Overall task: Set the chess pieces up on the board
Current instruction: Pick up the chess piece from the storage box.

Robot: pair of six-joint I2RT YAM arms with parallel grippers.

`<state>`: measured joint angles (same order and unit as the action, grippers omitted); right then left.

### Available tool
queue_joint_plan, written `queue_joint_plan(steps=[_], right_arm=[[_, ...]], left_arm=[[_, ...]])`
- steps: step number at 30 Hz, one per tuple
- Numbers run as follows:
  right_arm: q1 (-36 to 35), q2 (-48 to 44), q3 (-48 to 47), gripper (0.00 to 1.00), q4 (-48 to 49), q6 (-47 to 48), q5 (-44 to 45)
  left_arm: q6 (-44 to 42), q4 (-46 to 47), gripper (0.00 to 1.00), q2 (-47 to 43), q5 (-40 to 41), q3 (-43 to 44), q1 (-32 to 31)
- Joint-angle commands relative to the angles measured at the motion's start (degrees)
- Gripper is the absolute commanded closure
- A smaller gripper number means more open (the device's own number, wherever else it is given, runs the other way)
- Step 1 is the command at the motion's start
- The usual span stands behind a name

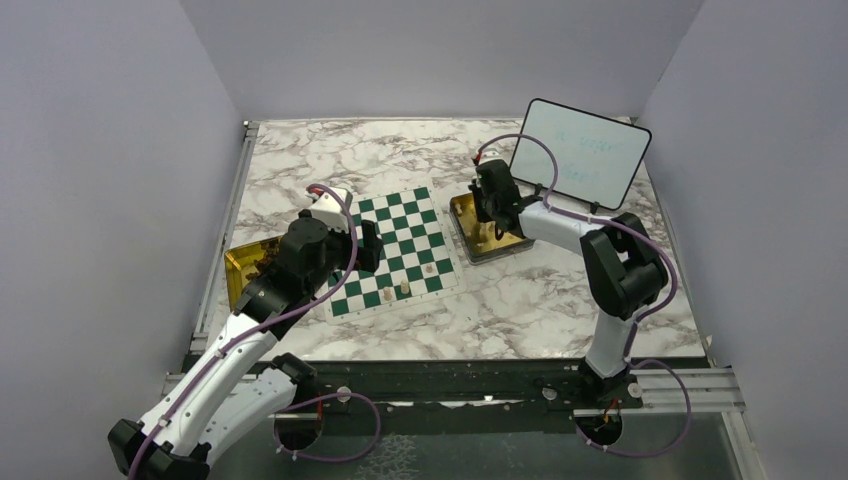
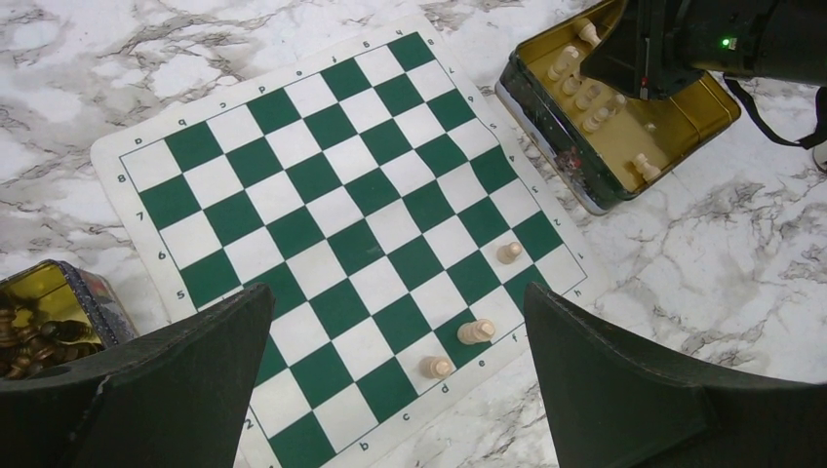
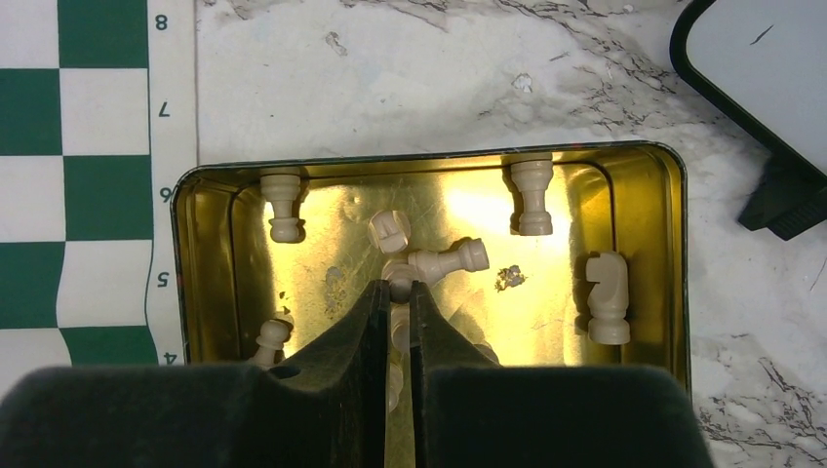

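A flat green-and-white checkered chess mat (image 1: pixel 410 225) lies in the middle of the marble worktop (image 1: pixel 560 300). Three small cream chess pieces (image 2: pixel 475 331) stand on it. In the top view they are close together near the mat's 5 o'clock corner.

At 3 o'clock from the mat, just beside it, sits a shallow gold tin (image 3: pixel 673 244). More cream pieces lie on their sides in it, and some lean on its walls. The right tool (image 3: pixel 400 288) is down inside this tin. Its two fingers are pressed almost together, and they pinch one cream piece (image 3: pixel 399 291) between their tips.

At 9 o'clock from the mat is a second gold tin (image 1: pixel 238 270) with dark pieces (image 2: pixel 34 341) in it. The left tool (image 2: pixel 397 302) hangs over the mat's 9 o'clock side. Its fingers are spread wide.

A white board with a black frame (image 1: pixel 580 150) stands at 1 o'clock on the worktop, leaning a little.
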<state>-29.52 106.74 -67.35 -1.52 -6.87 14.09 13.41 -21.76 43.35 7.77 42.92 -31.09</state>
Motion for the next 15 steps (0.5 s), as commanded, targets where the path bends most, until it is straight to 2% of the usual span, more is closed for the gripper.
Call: queue_joint_plan(steps=[1,15], right_arm=[[0.30,-1.13,-1.04,0.88,-1.35,0.90,0.63],[0.33,-9.44,0.68,0.91,-4.38,0.75,-1.83]], left_arm=[[-0.22,0.23,0.01,-0.93,1.54,-0.37,0.24],[-0.07,0.23,0.01,-0.95,2.25,-0.38,0.24]])
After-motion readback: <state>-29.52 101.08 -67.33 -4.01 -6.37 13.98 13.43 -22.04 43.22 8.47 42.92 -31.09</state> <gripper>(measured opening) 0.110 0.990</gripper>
